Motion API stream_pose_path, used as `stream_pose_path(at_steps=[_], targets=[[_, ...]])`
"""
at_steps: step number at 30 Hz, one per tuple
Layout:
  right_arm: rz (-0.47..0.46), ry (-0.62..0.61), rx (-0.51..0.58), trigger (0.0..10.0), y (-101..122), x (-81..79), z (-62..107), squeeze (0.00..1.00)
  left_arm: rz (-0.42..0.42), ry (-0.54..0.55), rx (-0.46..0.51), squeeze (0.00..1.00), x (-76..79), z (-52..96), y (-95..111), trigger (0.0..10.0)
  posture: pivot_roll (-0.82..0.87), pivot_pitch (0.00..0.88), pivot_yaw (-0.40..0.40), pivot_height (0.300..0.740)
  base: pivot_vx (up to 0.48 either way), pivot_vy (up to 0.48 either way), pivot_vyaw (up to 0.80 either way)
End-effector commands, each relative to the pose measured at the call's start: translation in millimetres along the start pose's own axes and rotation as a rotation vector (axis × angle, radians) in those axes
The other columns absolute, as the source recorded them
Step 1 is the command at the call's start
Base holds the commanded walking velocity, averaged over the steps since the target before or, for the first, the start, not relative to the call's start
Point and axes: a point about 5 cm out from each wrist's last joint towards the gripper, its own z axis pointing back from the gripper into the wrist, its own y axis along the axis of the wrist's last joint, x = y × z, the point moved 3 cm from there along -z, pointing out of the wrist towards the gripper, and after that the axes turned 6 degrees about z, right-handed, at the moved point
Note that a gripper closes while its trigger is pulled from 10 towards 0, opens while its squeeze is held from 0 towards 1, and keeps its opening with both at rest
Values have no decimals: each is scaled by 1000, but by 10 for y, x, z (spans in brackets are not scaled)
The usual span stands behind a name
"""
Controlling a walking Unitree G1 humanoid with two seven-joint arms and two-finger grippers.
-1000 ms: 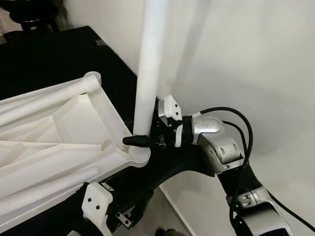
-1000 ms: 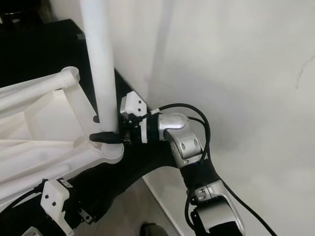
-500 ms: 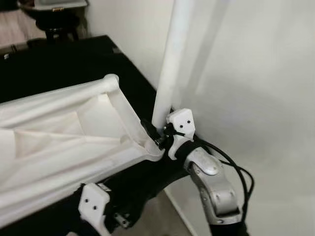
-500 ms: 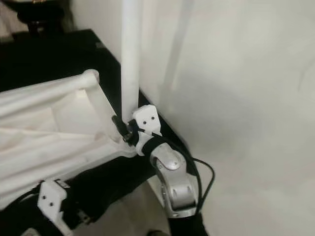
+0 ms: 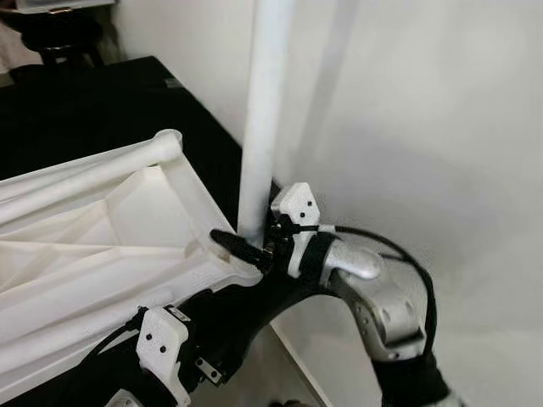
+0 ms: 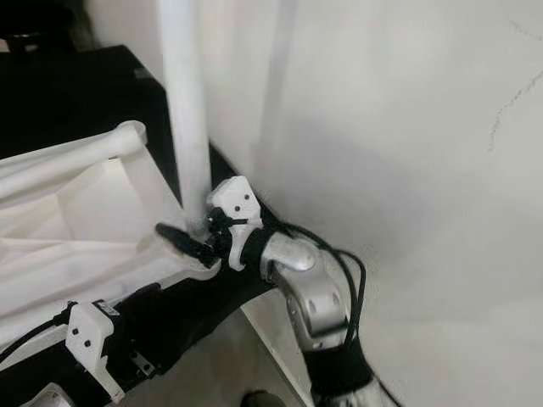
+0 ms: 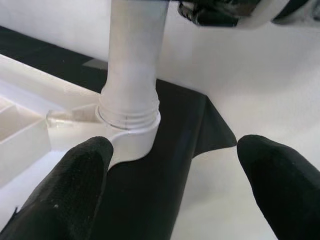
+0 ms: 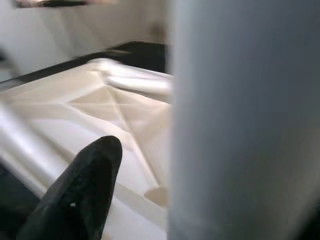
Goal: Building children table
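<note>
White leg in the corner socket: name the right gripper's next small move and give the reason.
Probably another twist of the white leg. The right gripper is open around its base, and in the left wrist view threads still show above the corner socket of the tabletop, so it looks not fully seated. The left gripper waits open below.

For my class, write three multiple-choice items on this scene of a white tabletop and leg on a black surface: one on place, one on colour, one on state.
1. Where does the upright table leg stand?
A. in the corner socket of the upside-down tabletop
B. flat on the floor
C. mid-panel

2. What colour is the leg?
A. black
B. white
C. red

3. How is the left gripper?
A. shut on the leg
B. holding a screw
C. open, fingers apart below the socket

Answers:
1 A, the leg's base sits in the corner ring.
2 B, it matches the white tabletop.
3 C, both black fingers stand wide apart, gripping nothing, while the right gripper is at the leg's base.
</note>
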Motion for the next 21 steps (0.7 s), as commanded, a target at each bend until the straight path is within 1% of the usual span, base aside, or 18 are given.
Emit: stream_pose_path(at_steps=[1,3,4,5,6,7,8,12,13,14,21], targets=[[39,165,7,10000,-28,-68,-4,0,21,10,-24,0,10,21,-61,10000,-189,159,-94,740,0,0,0],[60,216,-1,10000,-35,-63,6,0,21,10,-23,0,16,25,-58,10000,-188,160,-94,740,0,0,0],[68,272,-6,10000,-37,-78,19,0,22,11,-23,0,22,29,-56,10000,-181,165,-96,740,0,0,0],[68,272,-6,10000,-37,-78,19,0,22,11,-23,0,22,29,-56,10000,-181,165,-96,740,0,0,0],[64,334,-10,10000,-35,-74,26,0,23,13,-23,0,30,36,-52,10000,-178,170,-96,740,0,0,0],[64,334,-10,10000,-35,-74,26,0,23,13,-23,0,30,36,-52,10000,-178,170,-96,740,0,0,0],[60,363,-13,10000,-30,-37,12,0,23,14,-23,0,40,44,-46,10000,-174,177,-97,740,0,0,0],[59,396,-16,9843,-34,28,-20,0,26,14,-25,0,59,54,-41,10000,-170,183,-97,740,0,0,0],[55,410,-13,4706,-42,53,-31,0,28,14,-26,0,69,60,-40,10000,-170,187,-96,740,0,0,0],[52,426,-10,0,-54,67,-25,0,30,13,-27,0,78,64,-41,10000,-172,189,-97,740,0,0,0],[32,435,-6,0,-73,107,8,0,33,13,-28,0,93,68,-43,10000,-174,189,-101,740,0,0,0]])
